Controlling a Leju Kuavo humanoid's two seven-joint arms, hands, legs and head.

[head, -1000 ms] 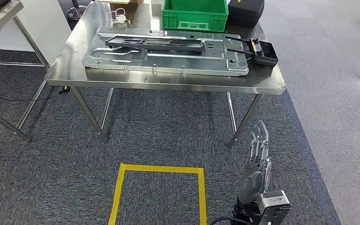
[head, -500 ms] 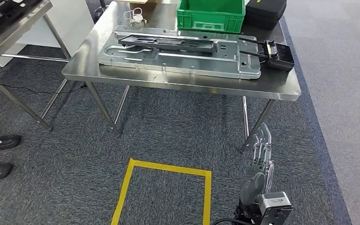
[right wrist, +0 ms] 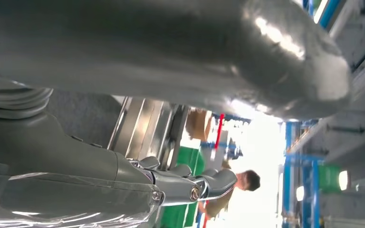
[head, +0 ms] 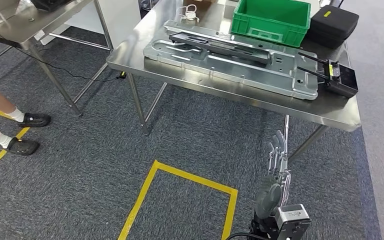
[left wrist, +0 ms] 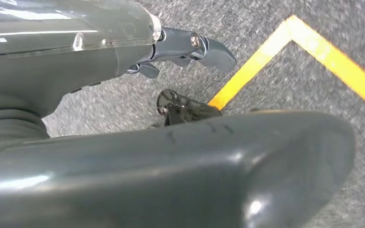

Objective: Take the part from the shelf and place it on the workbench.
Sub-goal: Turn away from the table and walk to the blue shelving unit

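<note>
Worktop [head: 130, 57] bearing a metal panel [head: 230, 65], with a crate [head: 272, 21] behind and a case [head: 335, 22] beside it.

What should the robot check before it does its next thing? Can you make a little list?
1. Right hand free to grab: ok, it holds nothing and the fingers are straight.
2. Left hand free: ok, nothing in it.
3. Part in a hand: not ok, none picked up yet.
4. Room on the workbench: cannot tell; a big metal plate, a green bin and a black case take much of it.
5. Way clear: not ok, a person's feet stand close by on the floor.
</note>
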